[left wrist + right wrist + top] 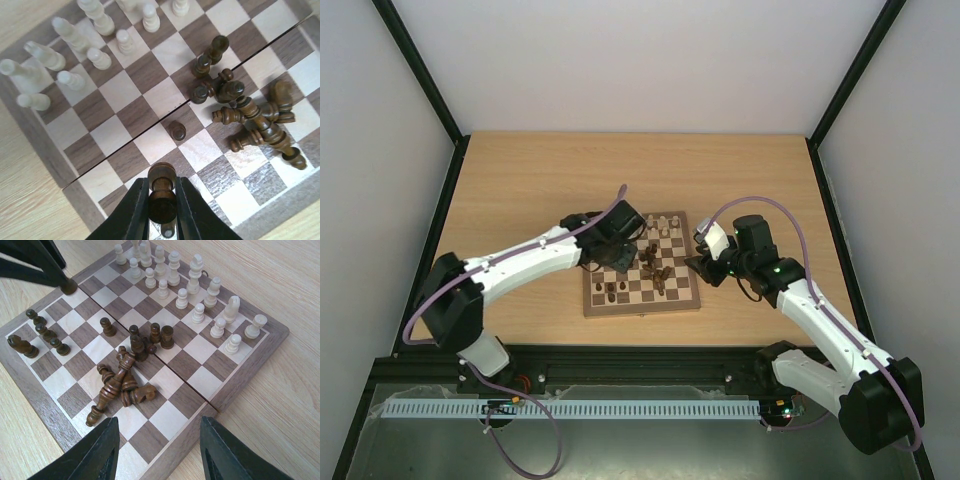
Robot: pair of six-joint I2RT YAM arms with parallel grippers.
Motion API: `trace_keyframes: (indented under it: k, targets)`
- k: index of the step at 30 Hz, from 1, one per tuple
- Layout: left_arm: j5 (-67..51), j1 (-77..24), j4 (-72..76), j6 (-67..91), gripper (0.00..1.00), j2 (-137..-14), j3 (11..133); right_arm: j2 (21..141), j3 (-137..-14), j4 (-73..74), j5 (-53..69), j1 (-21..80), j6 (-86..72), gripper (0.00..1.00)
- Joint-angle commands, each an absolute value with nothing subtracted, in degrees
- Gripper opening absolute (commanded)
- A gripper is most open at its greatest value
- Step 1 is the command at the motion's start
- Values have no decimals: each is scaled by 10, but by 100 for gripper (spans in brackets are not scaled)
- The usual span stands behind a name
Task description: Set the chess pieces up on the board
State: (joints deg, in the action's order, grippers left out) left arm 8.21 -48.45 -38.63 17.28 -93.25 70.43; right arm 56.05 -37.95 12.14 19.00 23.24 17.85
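Seen from overhead, the board (642, 290) lies at the middle of the pale wooden desk (520, 180), with wide bare wood beyond it toward the top of the frame and wider stretches to either side. The left arm (520, 262) stretches in from the lower left, its left pincer (618, 256) over the board's left part. The right arm (820, 310) bends in from the lower right, its right pincer (703, 266) beside the board's right edge. In the left wrist view, the left pincer (162, 186) is clamped on one dark piece (161, 175) at the bottom centre, over squares near the board's border. The piece's long axis runs along the fingers, its head toward the bottom of the frame. The pale pieces (75, 55) stand upright at the upper left. A heap of dark pieces (250, 120) lies tumbled at the right, with free squares between. In the right wrist view, the right pincer (160, 445) hangs agape with nothing in it above the board's near corner. The heap (125, 380) lies at the centre, most long axes running lower left to upper right.
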Motion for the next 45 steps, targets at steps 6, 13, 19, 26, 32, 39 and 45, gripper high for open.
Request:
trace_keyframes:
  k: [6,13,19,26,32,39,45]
  targets:
    - [99,-487,-466,244,15,-831,638,560,-374,135,197,230,187,45]
    - [60,-500,-481,277,16,-782,573,562,-375,135,200,230,187,45]
    - [45,-531,-453,303,16,-787,528,562,-374,134,200,230,187,45]
    - [53,-535,-426,308,16,-801,517,565,-374,135,200,230,188,46]
    - [59,-534,-407,299,16,-814,512,567,-373,134,199,230,189,45]
    - [56,-531,-393,294,16,-830,503,570,-373,135,200,230,190,45]
    - [60,-527,-390,290,16,-832,495,572,-373,135,199,230,190,46]
